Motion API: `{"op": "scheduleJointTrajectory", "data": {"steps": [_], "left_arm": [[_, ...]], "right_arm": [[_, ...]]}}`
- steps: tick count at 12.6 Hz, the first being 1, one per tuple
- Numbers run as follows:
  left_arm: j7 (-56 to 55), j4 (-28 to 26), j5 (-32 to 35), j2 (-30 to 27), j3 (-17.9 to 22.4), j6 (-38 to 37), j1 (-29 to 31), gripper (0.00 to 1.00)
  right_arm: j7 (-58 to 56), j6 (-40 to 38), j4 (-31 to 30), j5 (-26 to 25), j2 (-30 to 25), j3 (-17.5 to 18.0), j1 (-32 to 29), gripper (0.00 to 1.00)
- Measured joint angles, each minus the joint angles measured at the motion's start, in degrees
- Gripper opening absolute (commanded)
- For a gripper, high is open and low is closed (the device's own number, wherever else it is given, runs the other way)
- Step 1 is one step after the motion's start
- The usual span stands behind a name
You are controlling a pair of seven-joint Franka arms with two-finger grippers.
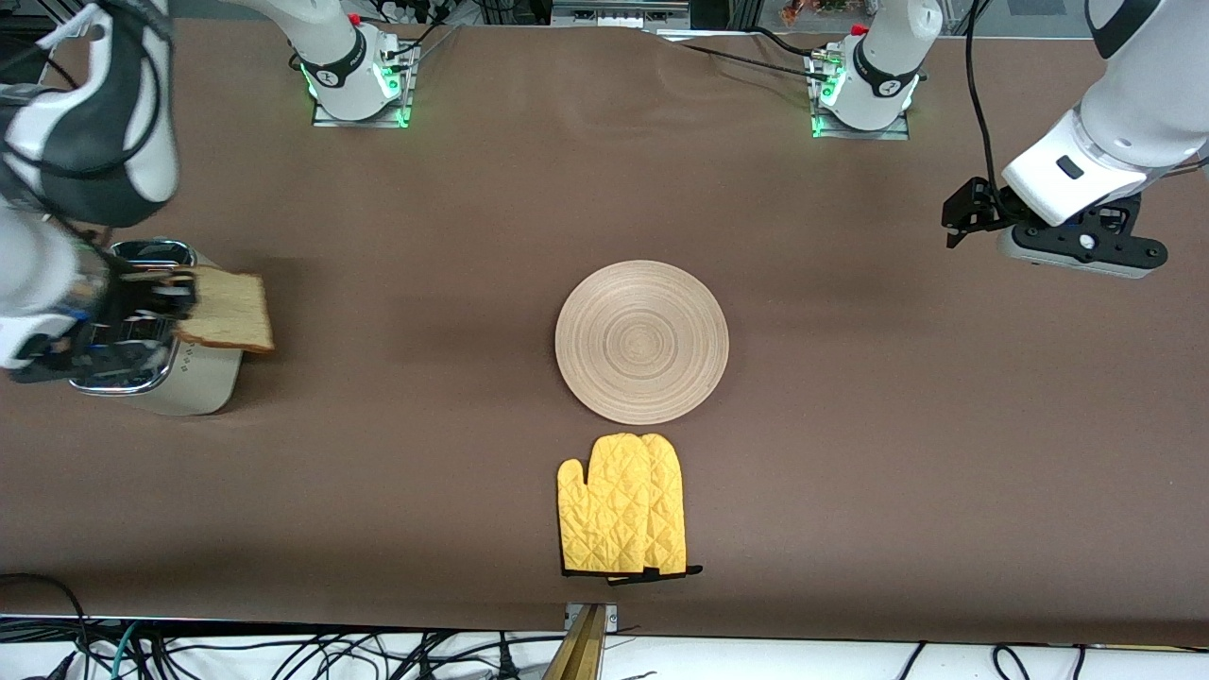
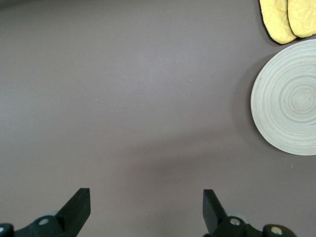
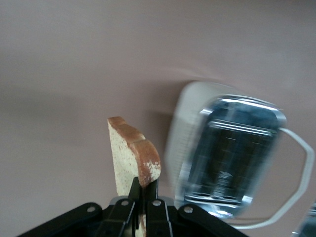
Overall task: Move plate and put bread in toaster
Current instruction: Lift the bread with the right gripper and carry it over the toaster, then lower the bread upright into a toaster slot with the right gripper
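Front view, scanned from the right arm's end of the table across: right gripper [image 1: 156, 300] is pinching the bread [image 1: 227, 310] by one edge and carrying it over the toaster [image 1: 179, 378], with most of the slice hanging out past the toaster's side toward the table middle. The plate [image 1: 641, 341] is lying bare at table centre, and the yellow oven mitts [image 1: 623, 504] are sitting at its 6 o'clock, nearer the front camera, apart from it. Left gripper [image 1: 973, 212] is waiting in the air over bare table at the left arm's end, at about 2 o'clock from the plate, fingers spread wide and holding nothing.

Risk, as judged: the slice is not lining up with a slot. If it is lowered as it stands, its lower edge is likely catching the chrome top or the toaster's side and bending, tearing or slipping from a thin edge pinch. A push on the light toaster could also be shifting it.

Right wrist view is showing what the front view is hiding: the slice [image 3: 131, 155] standing edge-on between the pressed-together fingers, beside the chrome top [image 3: 232, 153] instead of above it, and the white cord [image 3: 298, 182]. Left wrist view is showing only plate [image 2: 289, 98] and mitts [image 2: 286, 19].
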Motion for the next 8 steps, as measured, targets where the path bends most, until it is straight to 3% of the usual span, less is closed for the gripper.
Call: {"op": "scheduleJointTrajectory", "data": {"steps": [2,5,8], "left_arm": [[-0.1,0.0,0.0,0.0,1.1,0.0,-0.5,1.0],[-0.1,0.1,0.0,0.0,2.8,0.0,-0.6,1.0],[-0.1,0.1,-0.3,0.0,3.0,-0.7,-0.7,1.0]], "right_arm": [[-4.5,0.0,0.0,-2.7,0.0,-4.0,-0.1,0.0],[-4.5,0.6,0.0,-7.6,0.3,-5.0,-0.1,0.0],[-4.5,2.6,-0.3,-8.3,2.1,-6.3,-1.2,0.0]]}}
